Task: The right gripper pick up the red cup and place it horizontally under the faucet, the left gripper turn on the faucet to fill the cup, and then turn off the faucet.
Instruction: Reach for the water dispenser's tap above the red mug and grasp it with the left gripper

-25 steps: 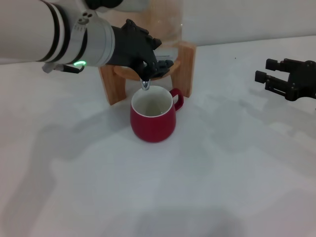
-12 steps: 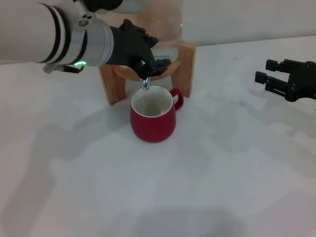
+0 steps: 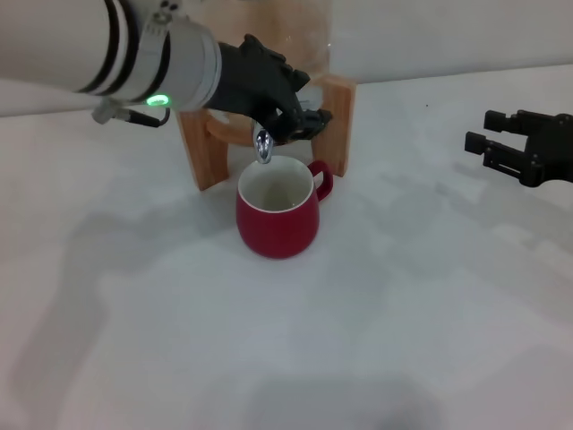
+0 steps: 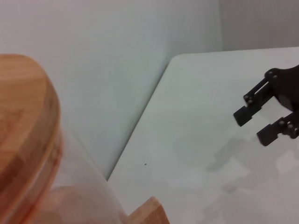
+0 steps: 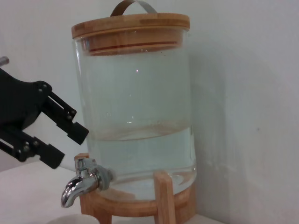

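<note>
**My left claw at the spigot, mug waiting beneath**

My left claw (image 3: 300, 115), the black one on the white arm with black stripes and a green ring light, sits right at the small shiny chrome faucet (image 3: 263, 148) with its lever. In the right wrist view its two fingers (image 5: 70, 126) stand spread apart, just above and beside the faucet (image 5: 84, 183), not clamped on it. From the head view I cannot tell whether a finger touches the lever.

Directly below that claw, just under the faucet's spout, stands the small rounded dark-red ceramic cup (image 3: 277, 215), upright on the white bench (image 3: 376, 340). Its off-white inside faces up and its loop handle points away from my left arm, toward my right side. I cannot see any water in it.

Behind the claw is the clear glass dispenser jar (image 5: 135, 116) with a bamboo lid, part full, resting on a wooden stand (image 3: 208, 143).

My right claw (image 3: 488, 143), black and two-fingered, hangs well apart from the cup, off to the far side over the bench, fingers spread and holding nothing.

Counted: one cup, one faucet, one jar, one stand, two claws.
</note>
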Motion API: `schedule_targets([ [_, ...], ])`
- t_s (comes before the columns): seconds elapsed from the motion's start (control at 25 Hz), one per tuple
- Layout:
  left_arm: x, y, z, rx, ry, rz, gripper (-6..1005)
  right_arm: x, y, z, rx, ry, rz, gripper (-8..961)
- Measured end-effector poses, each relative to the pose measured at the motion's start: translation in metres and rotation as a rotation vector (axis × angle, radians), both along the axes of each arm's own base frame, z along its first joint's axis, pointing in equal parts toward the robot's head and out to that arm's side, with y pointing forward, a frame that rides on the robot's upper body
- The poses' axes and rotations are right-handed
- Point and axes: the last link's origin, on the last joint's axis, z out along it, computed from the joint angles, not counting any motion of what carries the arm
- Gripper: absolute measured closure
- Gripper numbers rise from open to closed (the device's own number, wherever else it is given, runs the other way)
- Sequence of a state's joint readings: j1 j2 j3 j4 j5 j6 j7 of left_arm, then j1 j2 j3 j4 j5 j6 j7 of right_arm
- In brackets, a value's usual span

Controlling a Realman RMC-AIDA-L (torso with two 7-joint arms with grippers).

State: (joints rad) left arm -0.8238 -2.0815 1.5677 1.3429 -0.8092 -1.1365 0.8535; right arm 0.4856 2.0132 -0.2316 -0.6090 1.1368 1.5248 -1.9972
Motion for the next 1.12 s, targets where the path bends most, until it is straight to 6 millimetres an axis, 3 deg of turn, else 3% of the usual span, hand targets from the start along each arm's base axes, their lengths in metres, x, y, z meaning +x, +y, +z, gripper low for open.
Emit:
schedule_targets([
  [0.72, 0.015, 0.003, 0.017, -0.063, 0.053, 0.097, 490, 0.001, -0.001, 0.0, 0.002, 0.001, -0.006, 485],
  [1.12, 0.014, 0.014, 0.006, -0.077, 0.069, 0.126, 495, 0.002, -0.002, -0.001, 0.003, -0.002, -0.005, 485],
])
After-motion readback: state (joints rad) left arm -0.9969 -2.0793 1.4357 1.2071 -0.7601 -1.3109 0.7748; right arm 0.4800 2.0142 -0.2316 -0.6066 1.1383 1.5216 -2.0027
